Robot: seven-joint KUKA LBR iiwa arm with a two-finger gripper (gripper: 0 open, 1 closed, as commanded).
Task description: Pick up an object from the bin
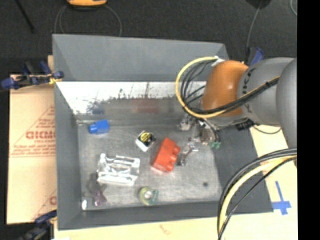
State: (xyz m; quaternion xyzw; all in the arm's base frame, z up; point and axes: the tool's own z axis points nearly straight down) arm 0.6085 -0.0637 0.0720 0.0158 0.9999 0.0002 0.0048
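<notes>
Camera view puts the hand [192, 145] just right of the red block [166, 155], grip state I cannot tell; seemingly the approach, next needing centring over it.

Grey rounded arm [280, 91], orange wrist cover [222, 86], black and yellow cables [186, 84] looped round it, small bare-metal gripper [187, 153] below.

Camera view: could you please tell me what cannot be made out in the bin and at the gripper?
1. Whether the gripper touches the red block beside it: too small to tell in the camera view.
2. The bin floor under the wrist: hidden by the orange cover and cables.
3. The white-and-yellow thing and the round greenish thing: too small to name their kind.
</notes>
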